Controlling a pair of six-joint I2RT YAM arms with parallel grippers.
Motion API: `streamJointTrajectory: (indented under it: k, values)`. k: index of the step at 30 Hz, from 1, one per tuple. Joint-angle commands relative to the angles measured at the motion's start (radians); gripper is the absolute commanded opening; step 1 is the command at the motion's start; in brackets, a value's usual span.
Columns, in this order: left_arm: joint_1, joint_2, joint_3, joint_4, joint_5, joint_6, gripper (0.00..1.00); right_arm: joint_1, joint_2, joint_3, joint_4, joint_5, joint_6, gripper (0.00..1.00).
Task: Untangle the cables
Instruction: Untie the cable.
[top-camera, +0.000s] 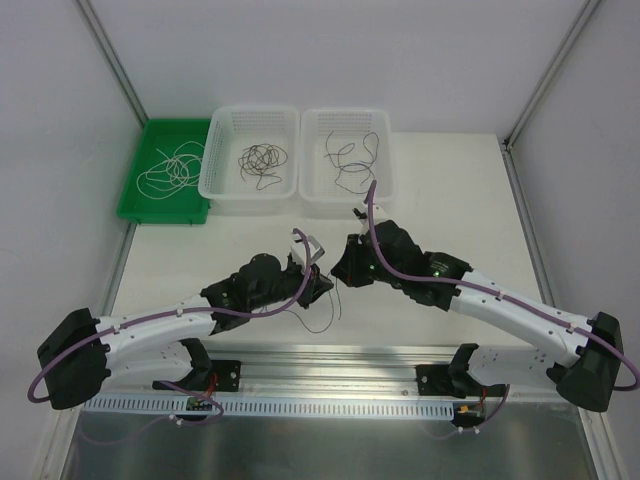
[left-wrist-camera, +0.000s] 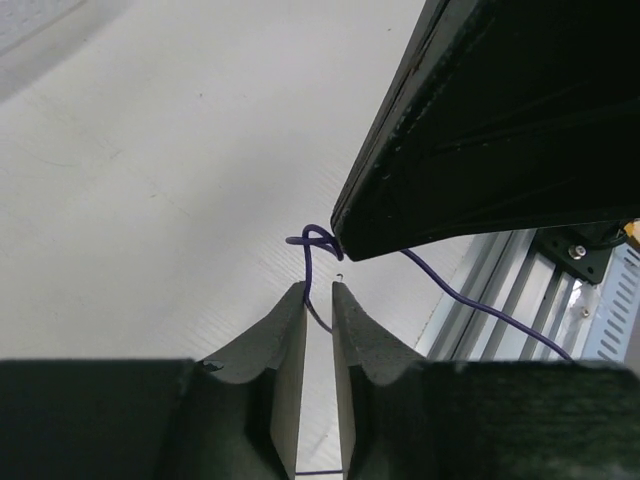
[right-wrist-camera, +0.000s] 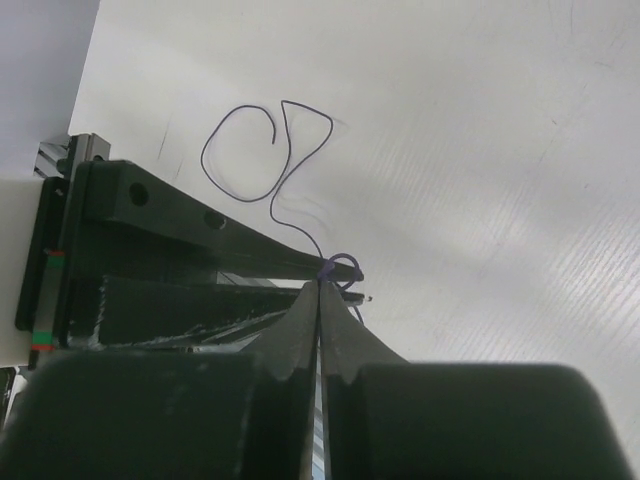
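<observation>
Nearest, the right gripper (right-wrist-camera: 320, 288) and left gripper (left-wrist-camera: 319, 290) meet mid-frame at the cable (right-wrist-camera: 340, 268), on its small knot (left-wrist-camera: 318, 238). Pulling apart from here could cinch that knot tighter, or the cable could slip free. Right fingers (right-wrist-camera: 295, 330) are pressed together on the cable; left fingers (left-wrist-camera: 285, 330) stand narrowly apart, cable threading the gap, seemingly unpinched.
</observation>
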Motion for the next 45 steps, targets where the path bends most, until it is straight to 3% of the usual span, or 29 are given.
streamJointTrajectory:
  k: [1, 3, 10, 28, 36, 45]
  values:
    - [-0.01, -0.052, -0.013, 0.058, 0.019, -0.032, 0.17, -0.006, -0.019, -0.014, 0.043, -0.009, -0.022, 0.01]
    - [-0.01, -0.073, -0.021, 0.06, 0.017, -0.045, 0.32, -0.004, -0.034, -0.025, 0.058, -0.006, -0.036, 0.01]
    - [-0.01, -0.179, -0.049, 0.053, -0.01, -0.08, 0.5, -0.006, -0.068, -0.069, 0.096, -0.002, -0.068, 0.01]
    - [-0.011, -0.013, -0.078, 0.188, -0.037, -0.039, 0.47, -0.003, -0.125, -0.1, 0.161, -0.067, -0.044, 0.01]
    - [-0.011, -0.001, -0.182, 0.449, -0.051, 0.089, 0.47, -0.004, -0.151, -0.102, 0.155, -0.073, -0.034, 0.01]
    - [-0.011, 0.023, -0.239, 0.656, 0.032, 0.097, 0.47, -0.006, -0.166, -0.118, 0.182, -0.119, -0.021, 0.01]
